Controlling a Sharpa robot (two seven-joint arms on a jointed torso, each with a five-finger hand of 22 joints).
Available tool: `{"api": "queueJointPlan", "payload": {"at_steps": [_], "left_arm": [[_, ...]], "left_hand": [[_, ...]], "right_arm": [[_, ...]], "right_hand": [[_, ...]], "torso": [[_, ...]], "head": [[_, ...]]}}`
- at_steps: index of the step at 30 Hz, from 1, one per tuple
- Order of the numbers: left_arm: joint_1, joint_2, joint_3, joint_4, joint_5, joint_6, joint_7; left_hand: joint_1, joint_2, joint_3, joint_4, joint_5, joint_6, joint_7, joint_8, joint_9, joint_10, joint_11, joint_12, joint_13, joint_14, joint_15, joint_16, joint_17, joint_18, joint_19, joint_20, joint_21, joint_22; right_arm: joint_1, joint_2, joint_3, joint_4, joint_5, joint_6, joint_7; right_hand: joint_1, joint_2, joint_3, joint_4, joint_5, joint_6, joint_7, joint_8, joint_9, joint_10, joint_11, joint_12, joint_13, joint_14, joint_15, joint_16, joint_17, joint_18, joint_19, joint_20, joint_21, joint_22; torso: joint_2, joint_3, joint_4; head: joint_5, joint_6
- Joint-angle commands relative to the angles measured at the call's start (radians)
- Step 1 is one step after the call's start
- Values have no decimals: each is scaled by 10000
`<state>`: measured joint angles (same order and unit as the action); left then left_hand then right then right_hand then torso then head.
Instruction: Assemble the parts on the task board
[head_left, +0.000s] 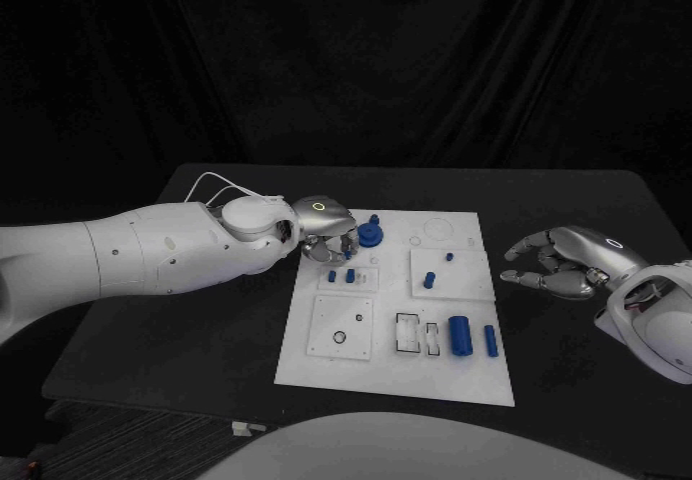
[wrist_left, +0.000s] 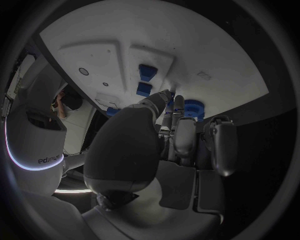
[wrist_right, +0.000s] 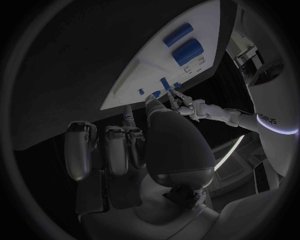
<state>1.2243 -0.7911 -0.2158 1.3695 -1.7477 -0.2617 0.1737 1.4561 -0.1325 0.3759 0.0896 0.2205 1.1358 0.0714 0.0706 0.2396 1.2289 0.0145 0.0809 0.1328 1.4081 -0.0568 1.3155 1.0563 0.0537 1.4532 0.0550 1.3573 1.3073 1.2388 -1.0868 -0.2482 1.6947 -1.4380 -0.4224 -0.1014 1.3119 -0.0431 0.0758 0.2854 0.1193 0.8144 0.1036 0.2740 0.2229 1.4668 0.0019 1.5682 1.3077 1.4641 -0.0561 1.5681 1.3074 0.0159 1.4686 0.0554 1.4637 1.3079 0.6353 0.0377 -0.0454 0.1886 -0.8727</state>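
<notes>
Currently left hand (head_left: 326, 232) is hovering over board (head_left: 361, 370), fingertips (wrist_left: 164, 96) just beside gear (head_left: 372, 236), grip unclear; right hand (head_left: 560, 262) is idling off-board, fingers curled, holding nothing.

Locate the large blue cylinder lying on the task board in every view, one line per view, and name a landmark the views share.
Head view: the large blue cylinder lies at the task board's near right, beside a thinner blue bar.
Left wrist view: I cannot make it out.
Right wrist view: the large blue cylinder lies near the board's far end, next to the thinner bar.
Shared landmark: the left hand over the board.
</notes>
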Motion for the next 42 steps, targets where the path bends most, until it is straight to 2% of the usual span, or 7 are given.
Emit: {"api": "queueJointPlan", "payload": {"at_steps": [1,11,23,42], "left_arm": [[-23,-5,6,-3,-19,42,-155],[-36,-41,6,-10,-19,-96,-382],[-44,-23,6,-35,-19,68,-441],[-153,66,6,-39,-19,91,-364]], "left_hand": [[-30,-43,40,-24,34,-9,-8,11,2,8,15,-63,-11,-36,3,3,17,-22,-44,27,-1,1949],[7,-72,74,-78,95,32,6,20,0,71,22,-65,-18,-37,6,5,13,-25,-36,27,9,1954],[11,-105,92,-105,89,9,17,-2,-14,68,35,-89,-32,-58,10,-22,-39,-16,-56,27,-29,1943],[-31,-123,106,-103,-13,-17,28,-22,-32,87,47,-105,-44,-74,19,-37,-62,-13,-65,32,-50,1939]], "right_arm": [[-25,-12,5,10,-12,75,-68],[-35,-23,5,5,-12,100,-83],[-53,-20,5,-5,-12,133,-113],[-77,-35,5,-3,-12,130,-127]], "right_hand": [[22,51,-51,-23,34,39,-2,21,-10,1040,71,26,2631,1067,47,26,2634,132,425,42,-51,2245],[22,51,-51,-23,34,39,-2,21,-10,1040,71,26,2631,1067,47,26,2634,132,425,42,-51,2245],[22,51,-51,-23,34,39,-2,21,-10,1040,71,26,2631,1067,47,26,2634,132,425,42,-51,2245],[43,72,-60,-23,30,53,2,9,-33,1040,74,26,2631,1067,49,26,2634,135,420,44,-62,2242]], "torso": [[-1,0,1],[0,-3,2],[-7,3,0],[-1,3,1]], "head": [[-10,1],[-31,1],[17,1],[-21,1]]}}
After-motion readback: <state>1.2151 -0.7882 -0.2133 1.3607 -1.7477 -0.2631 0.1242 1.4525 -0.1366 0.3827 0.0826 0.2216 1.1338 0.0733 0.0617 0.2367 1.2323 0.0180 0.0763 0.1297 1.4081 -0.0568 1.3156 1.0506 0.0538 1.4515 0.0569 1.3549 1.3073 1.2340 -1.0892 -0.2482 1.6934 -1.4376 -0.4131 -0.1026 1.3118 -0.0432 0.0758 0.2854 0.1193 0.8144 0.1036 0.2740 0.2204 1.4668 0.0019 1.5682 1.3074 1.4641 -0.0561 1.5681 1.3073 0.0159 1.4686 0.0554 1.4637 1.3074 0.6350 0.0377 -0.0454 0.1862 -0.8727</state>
